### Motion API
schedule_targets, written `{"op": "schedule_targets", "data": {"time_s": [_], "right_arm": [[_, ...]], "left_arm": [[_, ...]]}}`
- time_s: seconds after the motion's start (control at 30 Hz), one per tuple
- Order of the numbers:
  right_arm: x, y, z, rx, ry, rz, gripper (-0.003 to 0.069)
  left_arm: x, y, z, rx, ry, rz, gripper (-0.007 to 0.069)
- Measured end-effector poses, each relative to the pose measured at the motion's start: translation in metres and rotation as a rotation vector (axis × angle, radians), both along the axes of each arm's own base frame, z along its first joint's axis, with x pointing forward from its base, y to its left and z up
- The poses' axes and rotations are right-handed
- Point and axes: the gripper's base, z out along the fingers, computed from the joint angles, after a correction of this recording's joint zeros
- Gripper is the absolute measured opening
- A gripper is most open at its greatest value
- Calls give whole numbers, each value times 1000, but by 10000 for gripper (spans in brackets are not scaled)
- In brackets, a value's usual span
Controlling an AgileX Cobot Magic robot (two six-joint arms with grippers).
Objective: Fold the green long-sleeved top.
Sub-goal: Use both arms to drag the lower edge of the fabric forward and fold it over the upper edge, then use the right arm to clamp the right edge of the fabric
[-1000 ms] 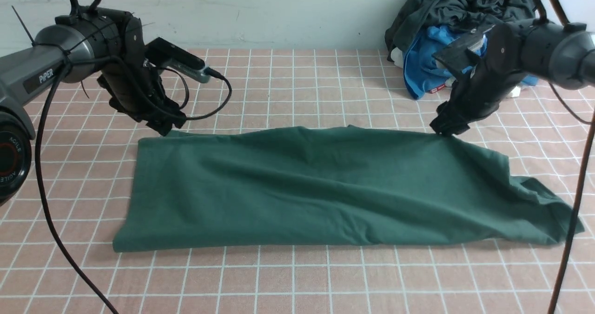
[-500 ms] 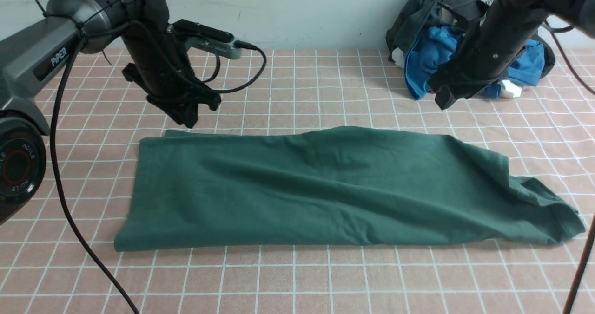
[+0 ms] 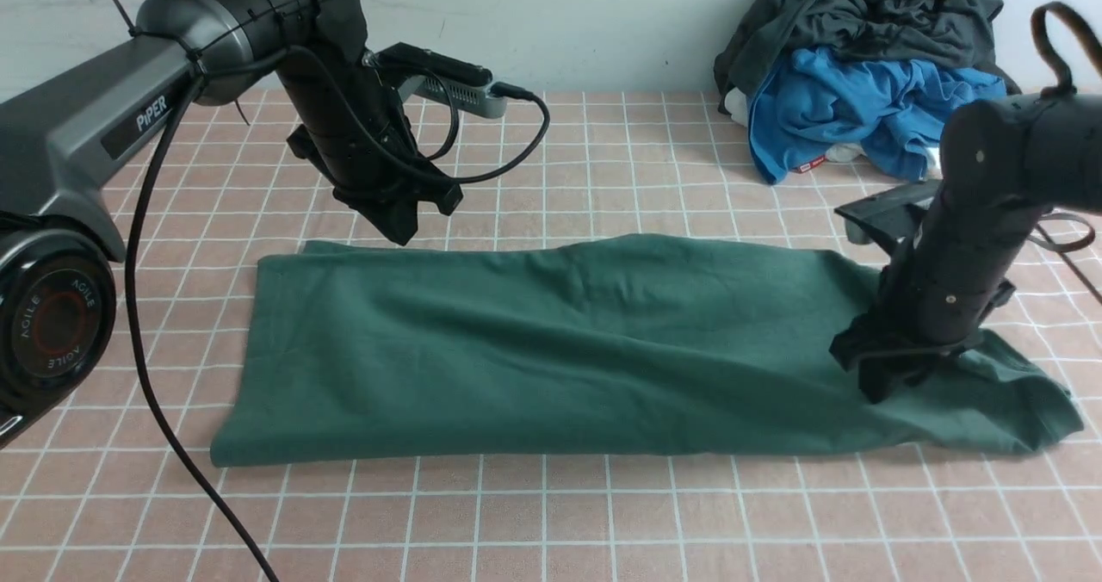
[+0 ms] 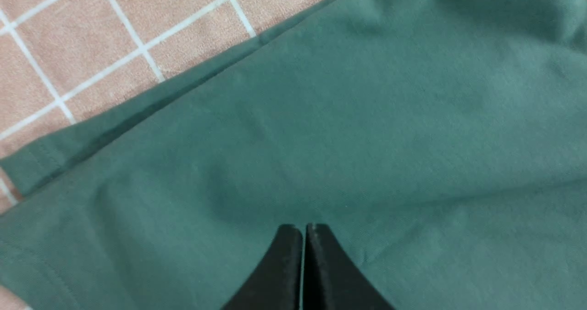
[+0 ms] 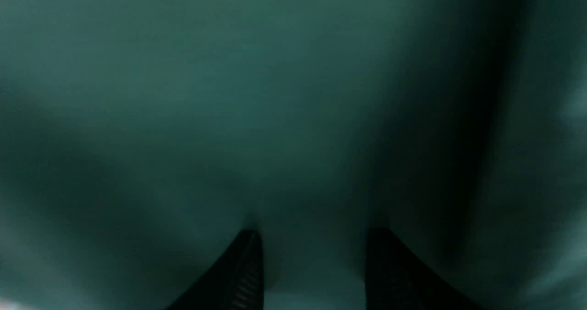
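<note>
Left gripper hung clenched and empty above the far left edge of the green long-sleeved top, spread on the tabletop. I saw the right gripper, jaws apart, down on its right end.

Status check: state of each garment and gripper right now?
green long-sleeved top: folded into a long band, lying flat, right end rumpled
left gripper: shut, empty, above the top's far edge
right gripper: open, down at the top's right end
blue garment: crumpled
dark grey garment: crumpled over the blue one

Robot lab bench: pink grid-checked cloth covered table; bare wall stood behind; garment heap lay upper right.
</note>
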Motion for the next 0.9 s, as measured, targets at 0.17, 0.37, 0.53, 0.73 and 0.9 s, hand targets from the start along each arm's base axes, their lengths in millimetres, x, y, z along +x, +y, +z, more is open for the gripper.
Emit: {"op": "schedule_targets", "data": {"time_s": [0.17,0.37,0.53,0.73,0.9], "right_arm": [[16,-59,-7,-83,-121,-221,298],[12,-127,0,-91,-137,-443,298],[3,-137,20,-35,-142,-461,298],[-16,-134,54,67,-228,-471,298],[-24,-135,38,79,-210,-490,333]], "left_arm": [[0,0,0,0,0,0,-3],[0,0,0,-5,1,0,-3],[-10,-1,-3,4,31,-6,-3],[-51,14,-34,91,202,-12,-3],[-73,27,-73,128,307,2,-3]]}}
